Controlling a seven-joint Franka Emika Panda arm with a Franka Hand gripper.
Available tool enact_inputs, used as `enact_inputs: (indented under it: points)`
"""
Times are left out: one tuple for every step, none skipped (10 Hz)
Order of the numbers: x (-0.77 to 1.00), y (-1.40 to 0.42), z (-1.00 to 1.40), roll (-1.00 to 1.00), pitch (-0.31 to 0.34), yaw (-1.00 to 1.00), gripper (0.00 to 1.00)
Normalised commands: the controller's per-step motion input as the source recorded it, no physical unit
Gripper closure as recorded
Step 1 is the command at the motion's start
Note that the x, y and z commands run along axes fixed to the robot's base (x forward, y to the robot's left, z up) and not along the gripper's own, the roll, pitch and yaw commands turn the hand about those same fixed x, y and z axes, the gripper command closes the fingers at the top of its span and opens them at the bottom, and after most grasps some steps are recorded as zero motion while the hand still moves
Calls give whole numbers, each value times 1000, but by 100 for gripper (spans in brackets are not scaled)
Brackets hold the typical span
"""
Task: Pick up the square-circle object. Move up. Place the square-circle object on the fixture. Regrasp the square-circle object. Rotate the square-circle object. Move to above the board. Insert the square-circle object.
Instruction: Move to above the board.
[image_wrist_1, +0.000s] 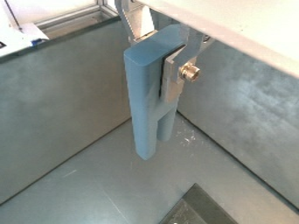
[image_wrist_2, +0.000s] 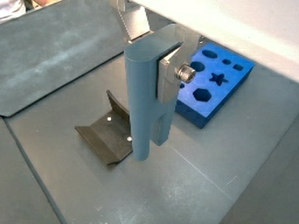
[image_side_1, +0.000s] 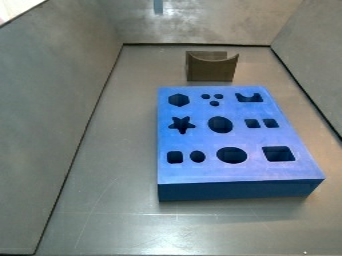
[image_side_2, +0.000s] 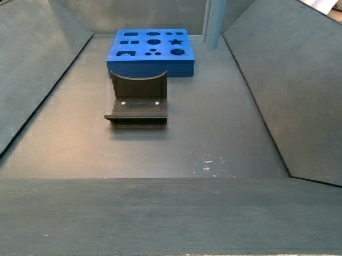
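High above the counter (image_wrist_2: 52, 66), the square-circle object (image_wrist_2: 142, 101) hangs upright in the hand (image_wrist_2: 163, 63), whose silver fingers (image_wrist_2: 172, 74) are closed flat against its upper end; in a side view only its tip shows at the top edge of the frame (image_side_2: 206, 15). With so much of the bar hanging free below a high, narrow grip, it could pivot or slip as it comes down. It might then meet the fixture (image_wrist_2: 107, 133), lower left of the frame, off the notch, or tip once released beside the board (image_wrist_2: 214, 83).
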Motion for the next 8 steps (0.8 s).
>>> enact_inputs:
  points:
    - [1,21,309,-159,47,-27,100]
    - [0,20,209,-155,52,-29,100]
    - [87,-1000,61,-80,394,-297,100]
    - [89,-1000,51,-73,384,-293,100]
    - [103,-1000,60,30,298,-109,100]
    - [112,-1000,57,14,228,-30,100]
    - [116,-1000,59,9,178,-14,100]
    - [123,-1000,63,2,133,0,100]
